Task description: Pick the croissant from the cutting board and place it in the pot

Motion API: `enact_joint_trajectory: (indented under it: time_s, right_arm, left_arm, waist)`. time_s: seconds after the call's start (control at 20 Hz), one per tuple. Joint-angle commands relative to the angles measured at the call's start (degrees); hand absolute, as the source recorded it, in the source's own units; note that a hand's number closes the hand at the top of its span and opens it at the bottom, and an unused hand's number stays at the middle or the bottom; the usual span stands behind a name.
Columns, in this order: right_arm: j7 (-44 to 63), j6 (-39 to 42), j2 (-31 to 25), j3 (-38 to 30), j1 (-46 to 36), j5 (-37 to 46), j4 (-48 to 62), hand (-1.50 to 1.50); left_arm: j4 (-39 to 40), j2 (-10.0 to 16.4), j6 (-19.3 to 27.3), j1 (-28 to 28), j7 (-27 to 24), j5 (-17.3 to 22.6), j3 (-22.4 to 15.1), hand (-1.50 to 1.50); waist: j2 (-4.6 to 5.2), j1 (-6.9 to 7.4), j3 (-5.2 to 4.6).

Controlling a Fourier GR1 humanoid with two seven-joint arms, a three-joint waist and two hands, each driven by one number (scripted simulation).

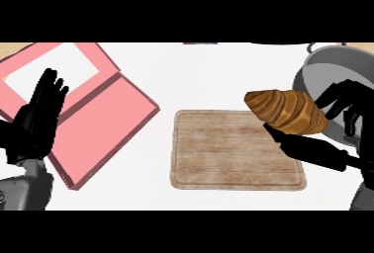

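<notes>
A golden-brown croissant (286, 111) is held in the air over the right edge of the wooden cutting board (226, 153), close to the rim of the grey pot (329, 69) at the right. My right hand (343, 106) curls round it: fingers behind it on the pot side, thumb (306, 147) beneath it. The board's surface carries nothing. My left hand (40, 116) rests open at the left edge, fingers up, over the pink object.
A pink open box or folder (110, 118) with a white inner panel lies at the left on the white counter. The pot reaches past the right edge of the view.
</notes>
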Motion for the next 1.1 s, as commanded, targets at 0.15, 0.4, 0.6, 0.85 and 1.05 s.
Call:
enact_joint_trajectory:
  time_s: [0.15, 0.4, 0.6, 0.85, 1.05]
  right_arm:
    - [-8.06, -1.01, -4.84, -16.49, -2.67, -12.72, 7.87, 1.50]
    - [-15.30, -3.17, -7.49, -23.24, -2.03, -17.48, 17.76, 1.50]
    - [-22.55, -8.10, -7.87, -25.66, -6.25, -19.22, 30.02, 1.50]
    - [-25.33, -13.68, -17.27, -23.63, -7.41, -2.68, 39.36, 1.50]
    - [-29.93, -20.38, -18.56, -23.45, -10.35, 1.50, 53.19, 1.50]
  left_arm:
    - [0.48, 1.64, -1.25, -2.52, 1.35, 1.09, 1.64, 0.00]
    - [1.76, -1.92, 1.76, -2.89, 0.56, -2.65, -1.87, 0.00]
    - [-0.47, -0.79, 0.28, -3.22, 2.02, -0.45, -0.46, 0.00]
    - [-0.30, -1.11, -0.43, -1.09, 0.79, -0.71, -1.06, 0.00]
    - [-0.09, -0.96, 0.22, -2.93, 1.36, -1.44, -1.11, 0.00]
  waist:
    - [0.14, 0.42, 0.04]
    - [0.21, 0.17, 0.05]
    - [0.23, 0.66, 0.06]
    - [0.90, 1.91, 0.02]
    - [0.65, 1.69, 0.08]
